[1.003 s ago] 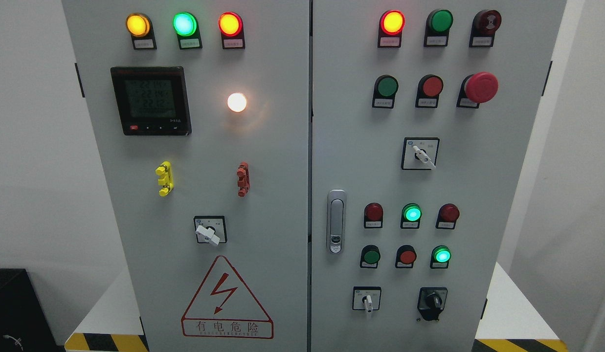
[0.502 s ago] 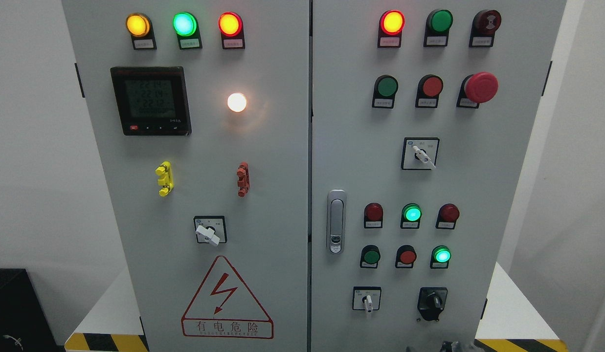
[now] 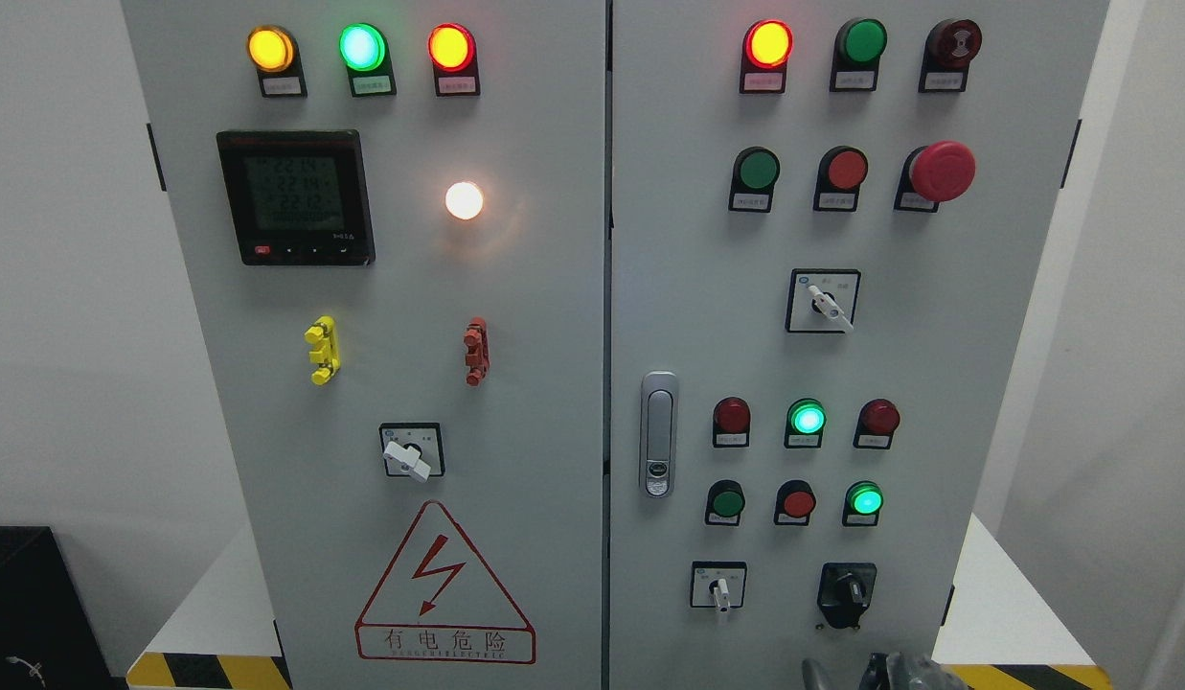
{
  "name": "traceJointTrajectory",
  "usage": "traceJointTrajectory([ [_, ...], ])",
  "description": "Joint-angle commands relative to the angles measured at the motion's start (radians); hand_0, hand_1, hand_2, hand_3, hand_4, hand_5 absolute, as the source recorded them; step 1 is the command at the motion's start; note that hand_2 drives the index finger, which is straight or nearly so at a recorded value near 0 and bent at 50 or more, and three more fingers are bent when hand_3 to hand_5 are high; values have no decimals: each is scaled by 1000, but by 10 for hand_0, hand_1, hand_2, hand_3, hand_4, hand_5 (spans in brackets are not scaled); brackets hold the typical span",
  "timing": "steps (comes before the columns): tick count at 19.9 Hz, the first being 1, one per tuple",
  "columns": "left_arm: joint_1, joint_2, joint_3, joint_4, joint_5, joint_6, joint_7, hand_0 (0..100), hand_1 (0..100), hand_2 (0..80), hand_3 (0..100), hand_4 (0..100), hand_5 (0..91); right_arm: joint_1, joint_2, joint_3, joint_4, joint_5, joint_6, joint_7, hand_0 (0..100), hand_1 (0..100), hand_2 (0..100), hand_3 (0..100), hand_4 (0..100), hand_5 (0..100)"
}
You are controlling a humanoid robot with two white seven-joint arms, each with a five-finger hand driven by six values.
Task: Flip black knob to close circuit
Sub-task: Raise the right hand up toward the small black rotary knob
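We see our right hand (image 3: pixel 889 671) just peeking in at the bottom edge, below the black knob (image 3: pixel 847 589). Whether its fingers are spread or curled, we cannot tell.

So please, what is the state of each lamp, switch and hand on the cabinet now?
Top-left lamps: all three lit.
White lamp: lit.
Meter: display on.
Top-right red lamp: lit; green lamp beside it: dark.
Black knob: not yet touched.
Right hand: at the bottom edge, below the knob; fingers unclear.
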Motion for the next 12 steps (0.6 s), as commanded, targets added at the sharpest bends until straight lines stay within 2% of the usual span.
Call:
traceJointTrajectory([
  [1,0,0,-20,22,-21,1,1,120,556,0,0,0,0,-20,0,-4,-3,29,5,4,0,0,785,944,784,813],
  [12,0,0,-20,22,-21,-1,1,120,556,0,0,0,0,-75,0,-31,39,34,12,5,0,3,787,944,784,812],
])
